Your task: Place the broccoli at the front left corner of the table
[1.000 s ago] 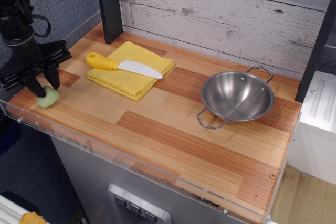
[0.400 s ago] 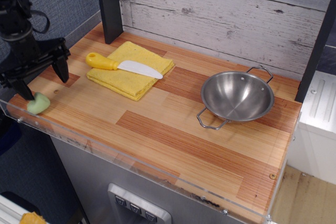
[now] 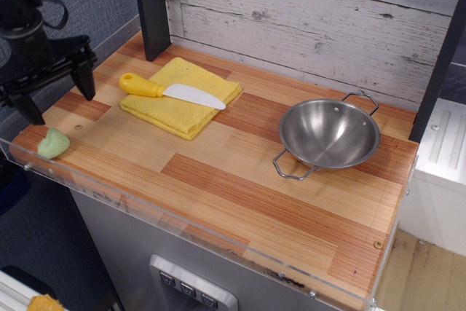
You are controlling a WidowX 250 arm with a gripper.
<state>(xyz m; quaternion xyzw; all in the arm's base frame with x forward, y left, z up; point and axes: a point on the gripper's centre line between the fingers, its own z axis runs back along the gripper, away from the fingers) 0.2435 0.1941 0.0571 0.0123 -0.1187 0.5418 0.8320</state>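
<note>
The broccoli (image 3: 53, 143) is a small pale green lump lying on the table (image 3: 240, 187) at its front left corner, close to the clear rim. My gripper (image 3: 58, 100) is open and empty, its two black fingers spread wide. It hangs above the table's left end, just behind and above the broccoli, apart from it.
A yellow folded cloth (image 3: 182, 96) lies at the back left with a yellow-handled knife (image 3: 171, 90) on it. A steel bowl (image 3: 329, 134) with wire handles stands at the right. A dark post (image 3: 151, 9) rises at the back left corner.
The gripper carried the broccoli toward the front left corner, opened and let it go. It has since risen away, leaving the broccoli resting on the table.
</note>
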